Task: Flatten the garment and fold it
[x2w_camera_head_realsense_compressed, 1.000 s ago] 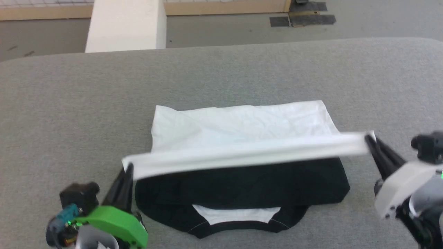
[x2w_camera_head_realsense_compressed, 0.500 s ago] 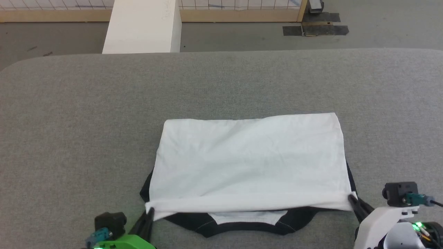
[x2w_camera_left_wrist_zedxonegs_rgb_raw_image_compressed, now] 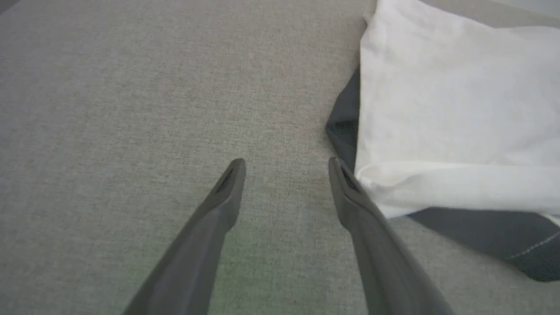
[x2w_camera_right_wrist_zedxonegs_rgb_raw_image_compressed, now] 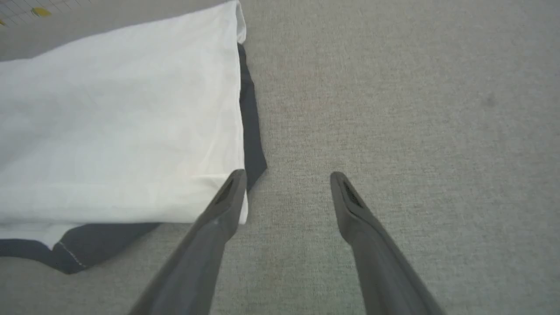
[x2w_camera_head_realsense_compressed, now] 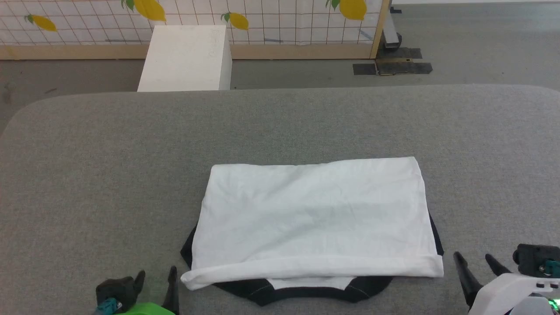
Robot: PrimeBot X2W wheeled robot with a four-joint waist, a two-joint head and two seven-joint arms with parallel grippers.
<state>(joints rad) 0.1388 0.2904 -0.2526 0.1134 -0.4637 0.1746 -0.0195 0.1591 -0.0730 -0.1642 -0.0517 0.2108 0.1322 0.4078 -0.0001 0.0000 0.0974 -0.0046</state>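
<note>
Two wide-open, empty claws flank one folded garment (x2w_camera_head_realsense_compressed: 310,218): left gripper (x2w_camera_head_realsense_compressed: 156,275) at 7 o'clock, right gripper (x2w_camera_head_realsense_compressed: 473,260) at 5 o'clock.

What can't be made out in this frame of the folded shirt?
- Sleeves of the garment: head view, covered by its folded white torso.
- Bodies of the left gripper and right gripper: cut off by the head view's bottom edge.
- Most of the garment: wrist views, past the frame edges.

table (x2w_camera_head_realsense_compressed: 280,122) grey cloth | white block (x2w_camera_head_realsense_compressed: 186,59) behind | lemon-print grid panel (x2w_camera_head_realsense_compressed: 280,22) | grey floor (x2w_camera_head_realsense_compressed: 481,43)
</note>
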